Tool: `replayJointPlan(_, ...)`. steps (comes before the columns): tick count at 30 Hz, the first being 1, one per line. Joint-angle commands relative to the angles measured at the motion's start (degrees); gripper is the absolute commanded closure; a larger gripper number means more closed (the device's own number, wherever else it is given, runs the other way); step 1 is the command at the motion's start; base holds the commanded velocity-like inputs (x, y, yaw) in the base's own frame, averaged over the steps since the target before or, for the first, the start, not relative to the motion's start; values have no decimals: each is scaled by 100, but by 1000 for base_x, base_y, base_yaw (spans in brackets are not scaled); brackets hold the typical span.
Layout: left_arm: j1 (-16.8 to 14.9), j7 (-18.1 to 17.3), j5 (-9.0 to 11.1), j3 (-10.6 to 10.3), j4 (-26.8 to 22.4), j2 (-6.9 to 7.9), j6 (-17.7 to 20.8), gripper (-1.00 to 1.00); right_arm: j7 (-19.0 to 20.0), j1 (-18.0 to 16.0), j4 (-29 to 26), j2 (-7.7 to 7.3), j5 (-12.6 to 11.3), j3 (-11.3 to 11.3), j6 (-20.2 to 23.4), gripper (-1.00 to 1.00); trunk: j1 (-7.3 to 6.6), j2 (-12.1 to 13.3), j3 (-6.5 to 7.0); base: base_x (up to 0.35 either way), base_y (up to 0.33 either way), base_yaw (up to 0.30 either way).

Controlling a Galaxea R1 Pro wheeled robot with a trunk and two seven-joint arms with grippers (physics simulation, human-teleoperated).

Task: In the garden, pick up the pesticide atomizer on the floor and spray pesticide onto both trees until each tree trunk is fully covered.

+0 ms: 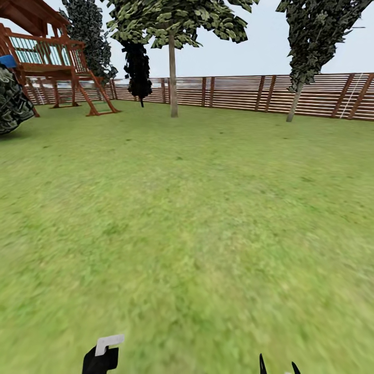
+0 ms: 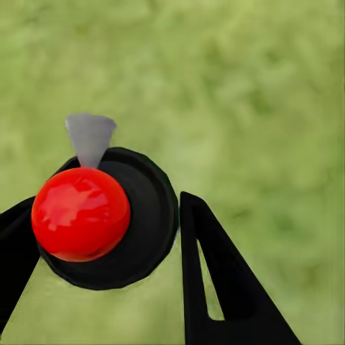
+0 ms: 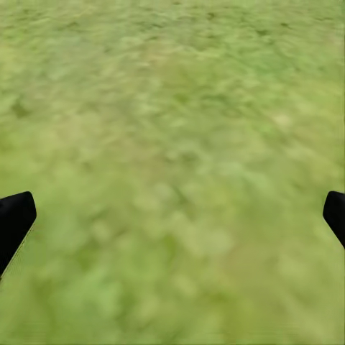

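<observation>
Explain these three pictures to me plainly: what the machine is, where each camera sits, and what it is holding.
This is a simulated wheeled robot with two arms. The head camera looks over a lawn toward a slatted fence, two bare-trunked trees and a wooden play frame. The other two cameras sit at the wrists. The left gripper is closed on a black atomizer with a red cap and grey nozzle. The right gripper is open, over grass, holding nothing.
</observation>
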Motion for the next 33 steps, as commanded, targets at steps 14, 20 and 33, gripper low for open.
replayJointPlan(14,0,2,-1,-6,-2,-1,-5,100,3,0,0,0,0,-2,0,-100,0,0,0,341,0,0)
replayJointPlan(20,0,2,-10,-7,2,-5,-6,100,-6,0,-4,68,-8,-3,0,-100,0,0,0,341,0,0)
replayJointPlan(33,0,2,-10,-14,-4,-6,2,100,1,0,-5,61,-8,-15,0,-100,0,0,0,341,0,0)
